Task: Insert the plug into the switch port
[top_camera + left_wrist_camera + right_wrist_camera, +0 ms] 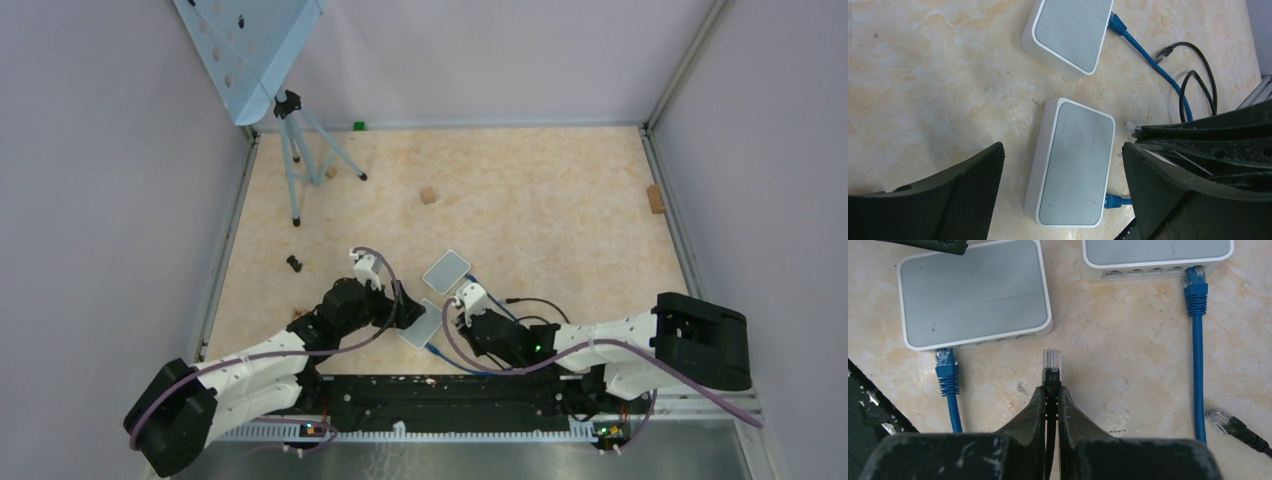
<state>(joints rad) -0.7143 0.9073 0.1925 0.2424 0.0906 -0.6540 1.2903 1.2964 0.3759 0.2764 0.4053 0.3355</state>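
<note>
Right gripper (1050, 390) pinched tight on black cable just behind plug (1051, 360). Clear tip points at switch (973, 295) port face, just short, not in. Left gripper (1060, 152) spread wide, fingers either side of same switch, contact unclear. Blue cable (949, 385) already in end port.

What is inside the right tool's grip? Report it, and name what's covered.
The shut right tool pinches a black cable; its clear plug sticks out toward the nearer switch. The cable between the fingers is mostly covered.
</note>
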